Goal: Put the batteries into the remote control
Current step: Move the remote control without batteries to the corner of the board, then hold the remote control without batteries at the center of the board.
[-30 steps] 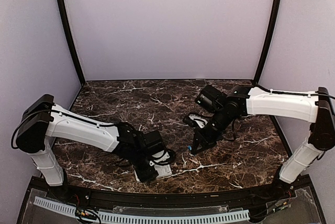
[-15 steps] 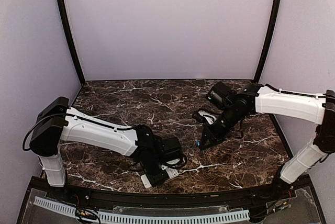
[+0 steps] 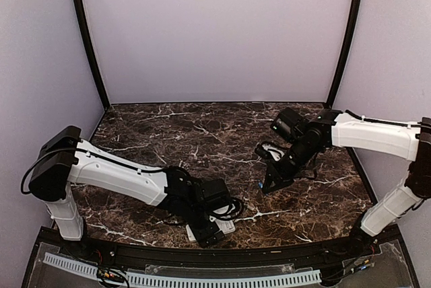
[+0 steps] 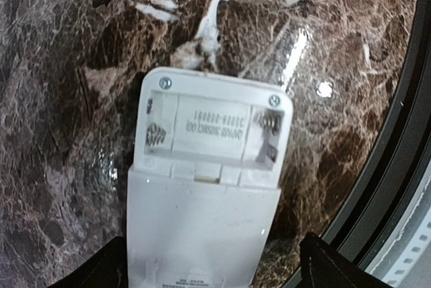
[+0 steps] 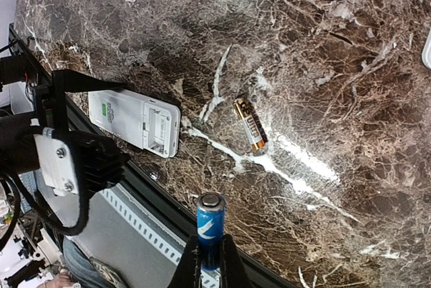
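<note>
The left gripper is low over the dark marble table, close to the near edge. Its jaws are wide open. One dark finger is on each side of the remote control, and the one on the right has a gap next to it. It is not holding anything. The remote control lies flat on the table with its plain white back facing up. It sits just beside the black rim at the near edge. Its battery slot is open and you can see the little metal springs inside. There is no battery in it. A bit to the right of the remote, one battery lies on its side on the marble. It looks gold and dark. It is near the remote but not touching it. Further right, the right gripper hangs above the table. Its jaws are closed tight on a blue battery. The battery stands up between the fingers with its shiny end sticking out. At the far right edge of the right wrist view is a small bit of something white. I cannot tell what it is.
</note>
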`<state>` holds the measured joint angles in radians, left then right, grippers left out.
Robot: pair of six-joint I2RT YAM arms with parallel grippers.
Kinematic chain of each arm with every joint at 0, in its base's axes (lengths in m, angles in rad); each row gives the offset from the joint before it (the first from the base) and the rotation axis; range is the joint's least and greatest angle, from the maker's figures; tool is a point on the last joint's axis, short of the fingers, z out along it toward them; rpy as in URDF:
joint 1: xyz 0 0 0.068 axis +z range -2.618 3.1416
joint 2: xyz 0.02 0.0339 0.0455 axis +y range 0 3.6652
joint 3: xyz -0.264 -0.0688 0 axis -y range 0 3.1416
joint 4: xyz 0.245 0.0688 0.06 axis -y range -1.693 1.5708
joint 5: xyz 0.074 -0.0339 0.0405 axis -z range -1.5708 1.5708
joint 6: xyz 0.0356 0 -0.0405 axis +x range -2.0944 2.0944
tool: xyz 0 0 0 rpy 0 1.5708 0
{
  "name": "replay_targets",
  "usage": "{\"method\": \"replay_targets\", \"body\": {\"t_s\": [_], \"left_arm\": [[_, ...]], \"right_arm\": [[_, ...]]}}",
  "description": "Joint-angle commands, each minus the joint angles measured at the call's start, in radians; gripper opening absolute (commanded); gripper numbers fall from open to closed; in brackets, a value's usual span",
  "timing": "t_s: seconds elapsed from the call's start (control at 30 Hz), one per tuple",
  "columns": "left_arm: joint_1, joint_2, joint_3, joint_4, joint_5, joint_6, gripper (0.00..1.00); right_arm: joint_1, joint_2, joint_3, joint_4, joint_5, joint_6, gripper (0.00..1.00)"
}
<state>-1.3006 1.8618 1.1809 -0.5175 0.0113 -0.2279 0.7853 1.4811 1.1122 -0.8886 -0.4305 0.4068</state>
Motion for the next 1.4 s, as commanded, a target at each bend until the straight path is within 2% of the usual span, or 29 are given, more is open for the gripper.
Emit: {"method": "replay_targets", "body": {"t_s": [0.0,0.23,0.37,0.57,0.63,0.73,0.77,0.83,1.1,1.37], "left_arm": [[-0.006,-0.131,-0.085,0.049,0.0,-0.037,0.88],[-0.008,-0.192,-0.165,-0.073,-0.095,-0.078,0.9],[-0.013,-0.146,-0.168,-0.09,-0.023,-0.07,0.89],[-0.02,-0.153,-0.206,-0.07,0.002,-0.078,0.87],[-0.02,-0.154,-0.215,-0.06,-0.03,-0.074,0.83],[-0.021,-0.164,-0.226,-0.032,-0.038,-0.068,0.63],[-0.021,-0.171,-0.228,-0.013,-0.042,-0.066,0.54],[-0.023,-0.174,-0.223,0.019,-0.046,-0.055,0.45],[-0.029,-0.077,-0.098,0.087,-0.057,0.007,0.37],[-0.051,0.057,0.035,0.053,-0.141,0.023,0.38]], "right_arm": [[-0.002,0.006,0.009,-0.014,-0.007,0.037,0.0],[-0.001,0.016,0.046,-0.033,-0.017,0.006,0.0],[-0.001,0.019,0.042,-0.029,-0.017,-0.013,0.0],[-0.001,0.046,0.029,0.0,-0.036,-0.024,0.0],[-0.002,0.057,0.029,0.002,-0.046,-0.028,0.0],[-0.001,0.062,0.023,0.001,-0.064,-0.029,0.0],[-0.002,0.062,0.018,0.001,-0.071,-0.029,0.0],[-0.002,0.061,0.008,-0.004,-0.082,-0.029,0.0],[0.001,0.07,-0.059,0.017,-0.215,-0.006,0.0],[0.022,0.107,-0.154,0.065,-0.26,0.057,0.0]]}}
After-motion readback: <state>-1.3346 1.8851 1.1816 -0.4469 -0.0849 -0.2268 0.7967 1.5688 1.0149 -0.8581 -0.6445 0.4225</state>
